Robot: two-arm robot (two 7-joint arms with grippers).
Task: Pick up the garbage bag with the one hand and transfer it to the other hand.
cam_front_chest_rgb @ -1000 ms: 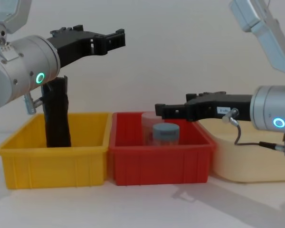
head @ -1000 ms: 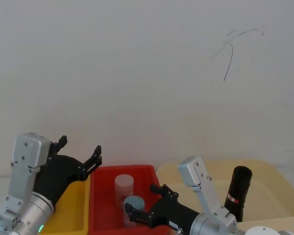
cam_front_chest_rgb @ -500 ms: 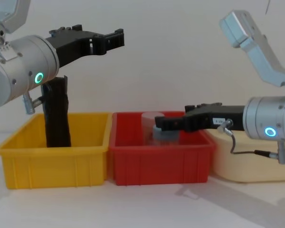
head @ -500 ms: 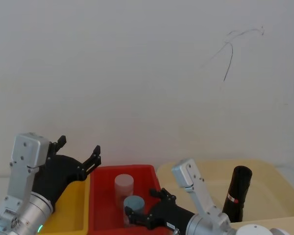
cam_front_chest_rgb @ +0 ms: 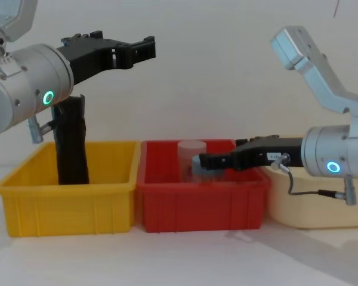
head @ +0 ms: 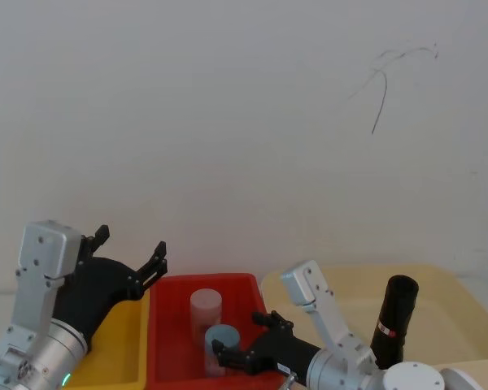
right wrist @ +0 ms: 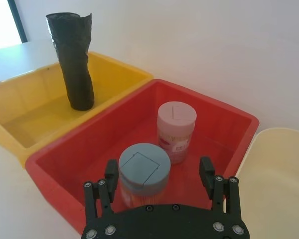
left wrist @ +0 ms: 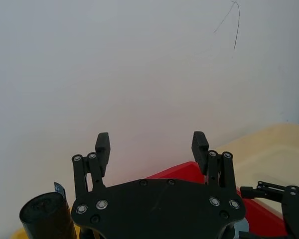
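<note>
The left gripper (cam_front_chest_rgb: 144,47) hangs spread open above the yellow bin (cam_front_chest_rgb: 71,202), and the chest view shows a plain black roll (cam_front_chest_rgb: 70,143) there that the head view hides. The right gripper (cam_front_chest_rgb: 198,162), fingers apart, has dropped lower into the red bin (cam_front_chest_rgb: 203,205) over the grey-lidded jar (right wrist: 144,168). Over right, a black cylinder (head: 394,321) stands untouched in the cream tub (head: 455,325), white wall behind.
</note>
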